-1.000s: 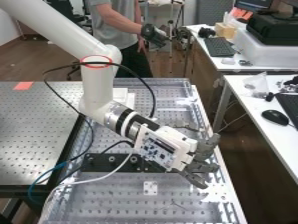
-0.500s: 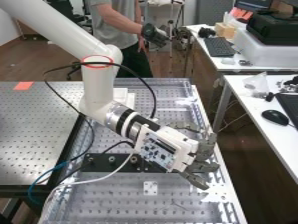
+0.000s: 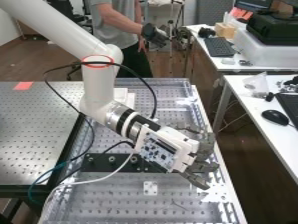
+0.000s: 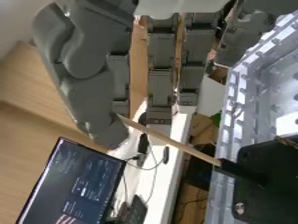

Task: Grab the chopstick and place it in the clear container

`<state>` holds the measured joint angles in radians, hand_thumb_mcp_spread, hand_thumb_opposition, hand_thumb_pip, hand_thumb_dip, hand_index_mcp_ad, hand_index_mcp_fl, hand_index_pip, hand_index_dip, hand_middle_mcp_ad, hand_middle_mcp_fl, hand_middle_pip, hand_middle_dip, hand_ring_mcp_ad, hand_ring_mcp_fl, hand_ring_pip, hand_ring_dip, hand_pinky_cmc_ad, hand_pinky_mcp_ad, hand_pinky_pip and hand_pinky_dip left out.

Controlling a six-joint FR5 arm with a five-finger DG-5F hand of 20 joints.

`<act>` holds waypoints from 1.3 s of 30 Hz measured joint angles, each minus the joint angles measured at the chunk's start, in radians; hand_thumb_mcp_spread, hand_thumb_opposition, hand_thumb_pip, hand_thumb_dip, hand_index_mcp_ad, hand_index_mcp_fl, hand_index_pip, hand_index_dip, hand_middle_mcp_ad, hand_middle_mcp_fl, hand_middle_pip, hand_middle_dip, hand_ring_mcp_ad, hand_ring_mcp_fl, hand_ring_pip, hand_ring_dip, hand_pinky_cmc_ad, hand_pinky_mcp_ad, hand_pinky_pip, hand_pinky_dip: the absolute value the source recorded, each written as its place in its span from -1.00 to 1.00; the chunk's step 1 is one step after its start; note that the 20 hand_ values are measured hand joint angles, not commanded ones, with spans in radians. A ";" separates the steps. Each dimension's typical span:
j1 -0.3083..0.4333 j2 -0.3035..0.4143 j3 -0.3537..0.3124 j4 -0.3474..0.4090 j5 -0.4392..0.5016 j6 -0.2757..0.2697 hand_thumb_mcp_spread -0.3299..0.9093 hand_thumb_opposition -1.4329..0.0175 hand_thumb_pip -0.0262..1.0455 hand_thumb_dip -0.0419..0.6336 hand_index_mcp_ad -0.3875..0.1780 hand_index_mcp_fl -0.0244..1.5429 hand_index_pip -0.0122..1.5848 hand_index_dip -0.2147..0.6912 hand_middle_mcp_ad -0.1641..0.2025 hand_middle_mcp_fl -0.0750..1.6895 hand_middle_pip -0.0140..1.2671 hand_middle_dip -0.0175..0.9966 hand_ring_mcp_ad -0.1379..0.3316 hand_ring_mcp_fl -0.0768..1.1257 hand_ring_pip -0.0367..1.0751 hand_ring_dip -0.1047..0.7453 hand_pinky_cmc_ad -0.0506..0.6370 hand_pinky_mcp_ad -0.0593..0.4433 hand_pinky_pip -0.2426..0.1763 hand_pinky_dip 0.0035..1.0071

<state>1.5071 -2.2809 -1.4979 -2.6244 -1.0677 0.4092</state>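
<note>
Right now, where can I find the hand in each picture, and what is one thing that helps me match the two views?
High view: the hand is right of centre, above the right edge of the holed bench.
Wrist view: its fingers and thumb are close to the camera; the thumb's tip is by one end of the chopstick.
Shared landmark: the bench's edge, with its holes.

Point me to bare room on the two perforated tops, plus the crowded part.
Bare: left top, between orange patch and blue cable; right top's near end, between white cable and small white plate. Crowded: around the black bar, where the cables and the hand crowd in.
</note>
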 joint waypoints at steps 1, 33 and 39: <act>0.000 -0.001 0.001 -0.001 0.003 -0.002 0.56 -0.28 0.13 0.03 -0.43 -0.28 0.66 -0.33 0.22 -0.12 0.07 0.39 -0.09 0.00 -0.76 0.41 -0.05 0.03 -0.14 -0.65; -0.008 0.004 -0.006 -0.024 0.001 -0.001 0.51 -0.27 0.12 0.03 -0.57 -0.36 0.35 -0.32 -0.31 -0.05 -0.16 0.47 -0.10 0.00 -0.75 0.41 0.01 0.04 -0.08 -0.65; -0.008 0.005 -0.013 -0.019 0.004 0.006 0.51 -0.27 0.11 0.03 -0.57 -0.34 0.35 -0.32 -0.27 -0.04 -0.17 0.47 -0.12 0.00 -0.75 0.41 0.02 0.04 -0.08 -0.65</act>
<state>1.4990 -2.2764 -1.5108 -2.6429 -1.0640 0.4147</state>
